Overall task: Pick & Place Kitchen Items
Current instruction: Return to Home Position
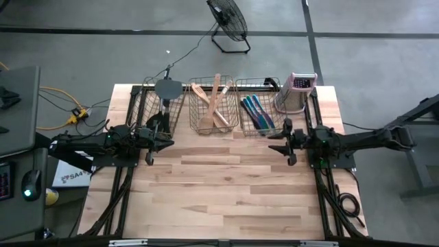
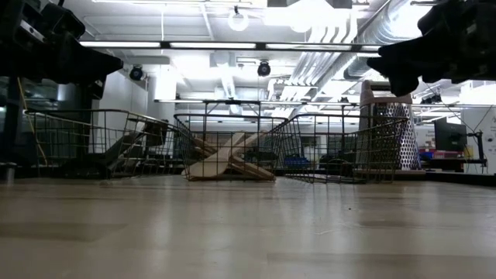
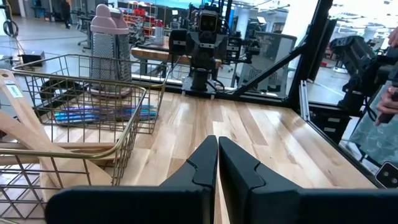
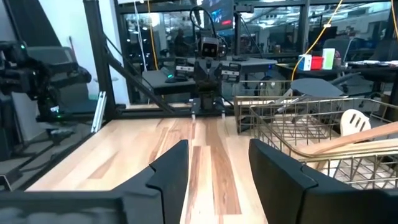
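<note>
High view | middle basket: wooden spoons crossed inside | left basket beside it: dark spatulas, handle ends hidden by left arm | right basket: blue pieces | left gripper clenched, empty; right gripper released, one each side of it.

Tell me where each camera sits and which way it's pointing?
High: above the table, looking straight down; left arm and right arm both show.
Low: at tabletop height, facing the wire baskets; dark arm parts at the top corners.
Left wrist: behind the shut left gripper, facing the right arm.
Right wrist: behind the open right gripper, facing the left arm.
Shared: high and low both show the box grater.
</note>
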